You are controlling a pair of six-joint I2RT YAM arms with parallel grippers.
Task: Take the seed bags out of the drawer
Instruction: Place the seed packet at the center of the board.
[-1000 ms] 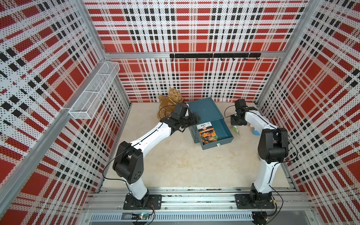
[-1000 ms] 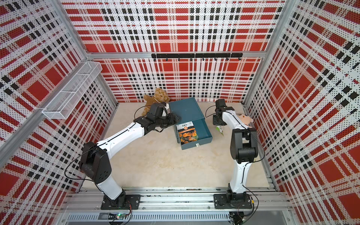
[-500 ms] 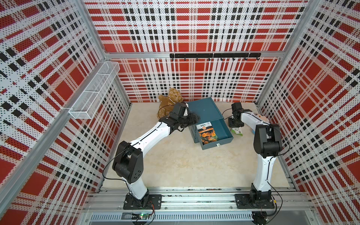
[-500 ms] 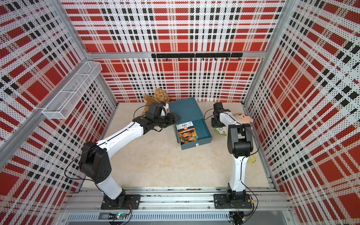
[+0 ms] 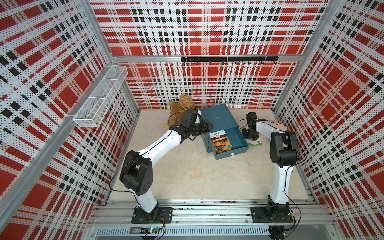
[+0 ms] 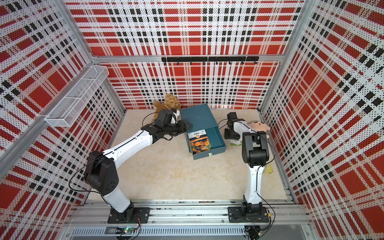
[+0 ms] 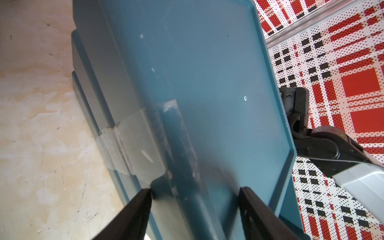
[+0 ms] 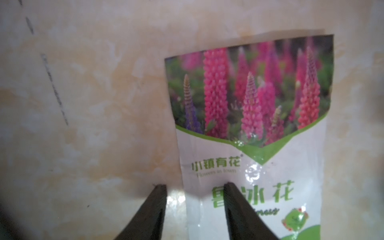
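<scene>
Seed bags (image 5: 220,141), top views: the orange one is lying in the open drawer (image 5: 236,136), its long axis running from cabinet (image 5: 216,116) to drawer front; the pink seed bag (image 6: 235,142) is lying on the worktop (image 5: 187,170), just beside the drawer's right wall.
Right gripper (image 5: 250,137), top views: it is hovering over the pink one; the orange one is lying to its left, so this arm is nearer, I judge.
Left wrist: the left gripper (image 7: 194,190) is straddling the cabinet's edge; whether it is clamping, I cannot tell.
Right wrist: the jaws are standing apart, holding nothing.

Orange-flower seed bag (image 5: 221,142) lies in the open drawer (image 5: 238,137); pink-flower seed bag (image 8: 249,135) flat beside it.
</scene>
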